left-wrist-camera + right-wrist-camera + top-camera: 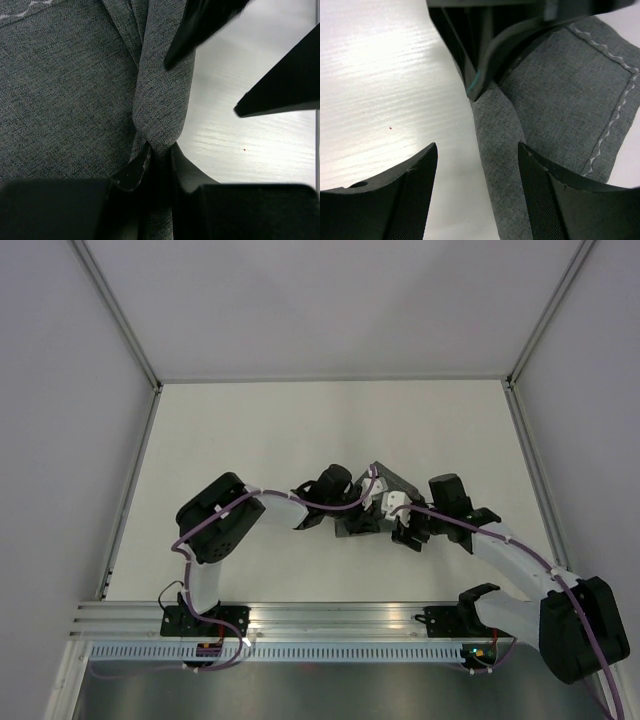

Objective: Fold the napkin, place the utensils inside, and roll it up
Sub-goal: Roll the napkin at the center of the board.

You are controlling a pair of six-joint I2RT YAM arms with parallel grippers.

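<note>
- The left claw (156, 159) is clenched on a raised ridge of the napkin (65, 110), with the grey cloth gathered into a narrow pleat between its tips at bottom centre of the left wrist view.
- From that pinch the pleat's long axis runs straight up the frame. The napkin's broad body spreads to the left of it, and bare surface (240, 135) lies to the right.
- The right claw (476, 150) stands released at the bottom of the right wrist view, jaws wide and gripping nothing. The same strip of cloth passes down between its fingers (412, 200), nearer the right-hand one.
- The two claws face each other closely along the pleat, the left claw's tips showing at top centre of the right wrist view. Only the left arm holds the cloth.
- The napkin's hem, marked by a pale stitched line (612, 115), lies at the right edge of that view, with a corner at upper right.
- Overhead, the napkin shows as a small grey patch at mid-frame just above the meeting claws, mostly hidden by them. Pale surface lies open on every side, and the enclosure walls (60, 440) are well apart.
- The utensils appear in no view. Judged from this, they are most likely already inside the napkin, and the rolling is in hand.
</note>
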